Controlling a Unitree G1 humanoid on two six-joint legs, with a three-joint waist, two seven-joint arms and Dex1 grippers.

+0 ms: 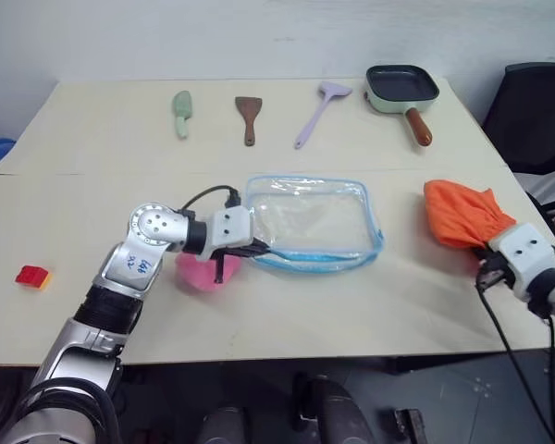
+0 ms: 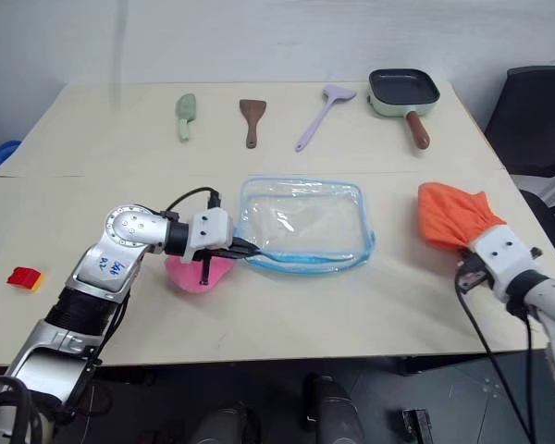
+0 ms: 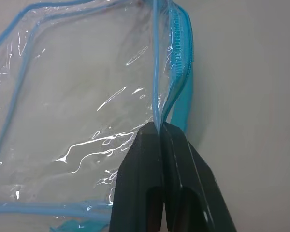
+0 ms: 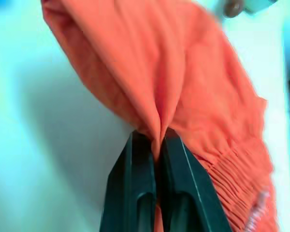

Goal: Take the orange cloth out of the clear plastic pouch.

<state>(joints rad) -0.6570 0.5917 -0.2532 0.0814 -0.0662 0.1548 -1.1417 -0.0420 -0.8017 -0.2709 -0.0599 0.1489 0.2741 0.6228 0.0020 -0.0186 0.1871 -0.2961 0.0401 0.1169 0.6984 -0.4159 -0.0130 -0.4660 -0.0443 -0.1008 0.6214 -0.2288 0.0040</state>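
Orange cloth (image 1: 462,215) in closed right pincer (image 4: 158,137); left pincer (image 3: 159,128) pinching pouch (image 1: 313,220) edge.

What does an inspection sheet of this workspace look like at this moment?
Surface: pale table, two boards joined.
Job's things: orange cloth out of the clear pouch, pouch empty.
Clutter: pan, three spatulas along the far edge, pink plush, red block.
Grippers: left pincer shut on the pouch's edge; right pincer shut on the cloth.
Cables: black cable looped at the left wrist.
Surroundings: black chair, wall behind.
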